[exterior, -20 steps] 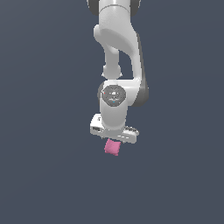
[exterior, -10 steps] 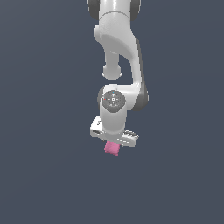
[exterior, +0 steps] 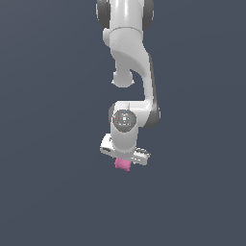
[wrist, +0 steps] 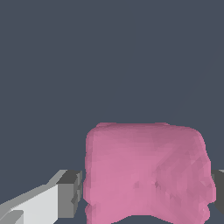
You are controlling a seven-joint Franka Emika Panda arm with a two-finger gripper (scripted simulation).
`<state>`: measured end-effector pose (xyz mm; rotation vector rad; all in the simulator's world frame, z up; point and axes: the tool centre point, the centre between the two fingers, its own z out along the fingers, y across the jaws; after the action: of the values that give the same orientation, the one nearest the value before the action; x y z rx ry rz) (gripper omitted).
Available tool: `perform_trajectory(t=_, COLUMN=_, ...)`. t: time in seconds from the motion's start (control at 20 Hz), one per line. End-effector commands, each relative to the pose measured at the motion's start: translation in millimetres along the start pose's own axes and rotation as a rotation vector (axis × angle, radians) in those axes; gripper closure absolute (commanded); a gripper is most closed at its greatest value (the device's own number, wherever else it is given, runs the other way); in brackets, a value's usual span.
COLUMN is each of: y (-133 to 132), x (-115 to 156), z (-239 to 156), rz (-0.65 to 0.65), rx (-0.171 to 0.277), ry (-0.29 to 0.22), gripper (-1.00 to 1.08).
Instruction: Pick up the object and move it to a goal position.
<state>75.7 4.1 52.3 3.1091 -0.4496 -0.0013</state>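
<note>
The small pink cushion-shaped block (exterior: 123, 164) rests on the ground just under the white gripper (exterior: 123, 162), much narrower than the hand above it. In the wrist view the pink block (wrist: 146, 173) fills the space between the two grey finger pads (wrist: 70, 194), which stand at its sides. The gripper is open around the block, which rests on a plain dark grey ground. The fingers are mostly hidden behind the block and the hand in the exterior view.
The white arm (exterior: 129, 62) comes down from the top of the exterior view. Nothing else shows but the even dark grey background.
The arm has stretched downward and the gripper has sunk a little, while the pink block has stayed where it was. The gripper has not yet closed on the block.
</note>
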Motion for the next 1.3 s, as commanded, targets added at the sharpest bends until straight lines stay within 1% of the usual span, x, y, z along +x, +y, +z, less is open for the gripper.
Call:
perform_trajectory(t=0.0, y=0.0, x=0.2, z=9.6, rz=0.001, rx=0.000, ry=0.001, gripper=-0.92)
perform_trajectory(t=0.25, y=-0.5, x=1.5, z=12.1, rz=0.001, rx=0.000, ry=0.001, gripper=-0.92)
perform_trajectory(t=0.3, y=-0.5, x=1.5, z=12.1, rz=0.001, rx=0.000, ry=0.001, gripper=1.08)
perform_trajectory(t=0.9, y=-0.1, x=1.1, z=11.8, rz=0.001, rx=0.000, ry=0.001, gripper=1.08)
perform_trajectory(t=1.25, y=7.1, x=-6.3, z=5.0, rz=0.001, rx=0.000, ry=0.001, gripper=1.08)
